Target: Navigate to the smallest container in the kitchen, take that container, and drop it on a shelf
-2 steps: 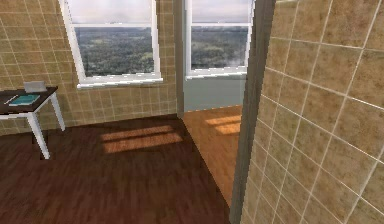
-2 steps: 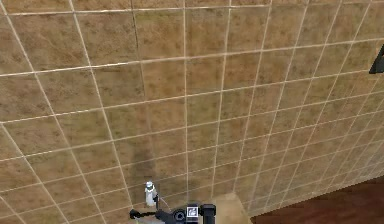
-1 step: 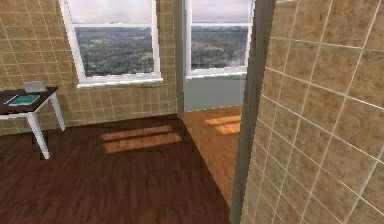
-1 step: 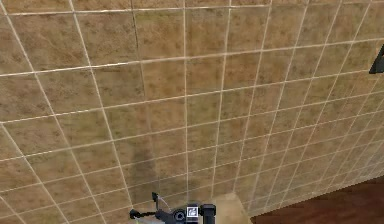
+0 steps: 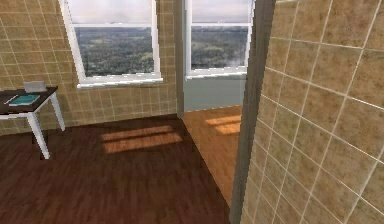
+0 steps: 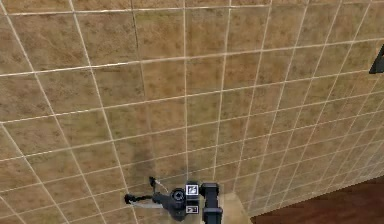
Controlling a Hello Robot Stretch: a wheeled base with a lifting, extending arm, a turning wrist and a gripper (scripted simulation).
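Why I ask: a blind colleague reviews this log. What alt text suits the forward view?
A room with a dark wood floor and tan tiled walls, two windows ahead showing a landscape. A dark-topped table with white legs stands at the left edge; a tiled wall rises close on the right, beside an opening onto lighter floor.

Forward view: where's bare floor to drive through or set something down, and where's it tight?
Free: dark wood floor between the table and the tiled wall, and lighter floor past the opening. Crowded: the tabletop carries a teal thing and a pale box. In the arm side view, the end effector sits by wall tiles.
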